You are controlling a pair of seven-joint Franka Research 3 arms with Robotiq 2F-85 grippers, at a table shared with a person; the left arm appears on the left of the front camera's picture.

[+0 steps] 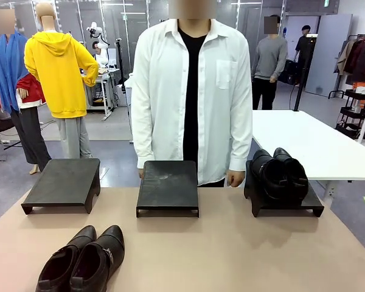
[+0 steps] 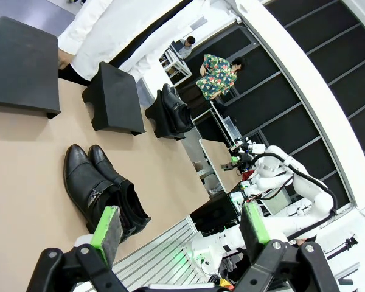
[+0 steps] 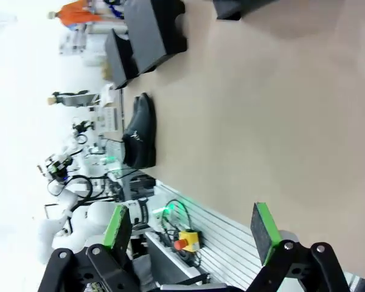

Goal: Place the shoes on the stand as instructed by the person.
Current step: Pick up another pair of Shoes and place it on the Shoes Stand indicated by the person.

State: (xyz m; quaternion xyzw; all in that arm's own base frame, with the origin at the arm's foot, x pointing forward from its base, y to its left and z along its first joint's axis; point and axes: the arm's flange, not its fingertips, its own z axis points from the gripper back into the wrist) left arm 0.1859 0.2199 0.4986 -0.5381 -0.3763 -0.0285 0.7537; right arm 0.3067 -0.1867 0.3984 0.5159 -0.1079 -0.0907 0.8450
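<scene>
Well, both of the robot's hands are hanging released over its own side of the table [image 1: 243, 255]: the left hand [image 2: 179, 228] has its green pads spread wide with nothing between them, and the right hand [image 3: 190, 225] is just the same, empty. The near pair of shoes [image 1: 79, 258] lies on the table close to the robot's edge, toward its left, the two shoes touching side by side with toes pointing away to the far side. The other pair [image 1: 280, 173] already sits on the right stand [image 1: 289, 207], while the left stand [image 1: 64, 182] and the middle stand [image 1: 168, 185] are bare. The person [image 1: 191, 97] stands behind the middle stand with arms down, showing no sign I can read yet, so which stand is wanted I cannot tell. I'd judge these shoes fairly light but awkward: the glossy leather looks slippery, the toe caps are rounded and would squirt out of a pinch, and the uppers will give under pressure. The heel end looks stiffest, so the safest hold is probably the rim of the opening at the back, one finger inside and one outside, or across both touching inner walls to lift the pair together.
</scene>
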